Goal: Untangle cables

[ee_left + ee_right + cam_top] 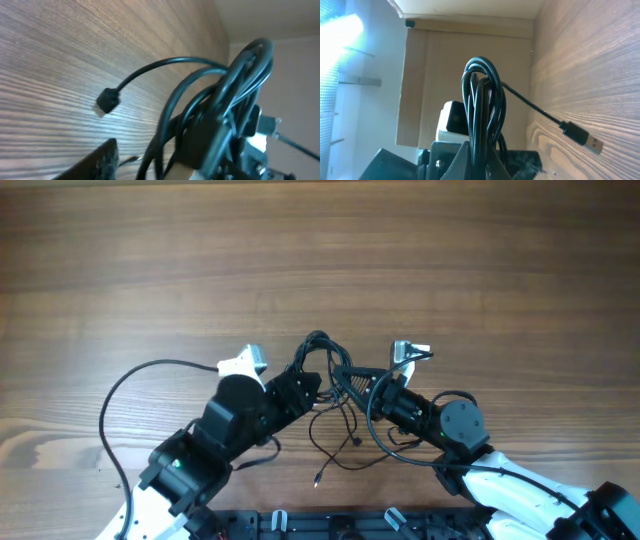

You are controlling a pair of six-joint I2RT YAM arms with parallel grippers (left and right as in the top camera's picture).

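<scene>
**Inspector:** Largest item first. The table is wood. The left arm and right arm reach in from the near edge and meet at mid-table.

**Assistant:** State of the grippers?

**Inspector:** The right gripper is clamped on the cables; its wrist view shows a tight loop rising straight out between the fingers. The left gripper sits against the same bundle, but its own view is crowded with cord, so I cannot tell whether it has closed.

**Assistant:** And the cables themselves?

**Inspector:** They are bunched between the two grippers, lifted off the wood at the top. Loose strands trail back towards the robot, and one plug tip lies on the table. A USB-style plug dangles from the loop, close to the surface.

**Assistant:** Recommendation for this step?

**Inspector:** In my judgement the left hold should be confirmed before any pull. The grippers should then draw apart slowly and level — a jerk would likely cinch the knot. The dangling plug needs watching, since it could snag in a loop, and free ends should be fed out rather than dragged.
</scene>
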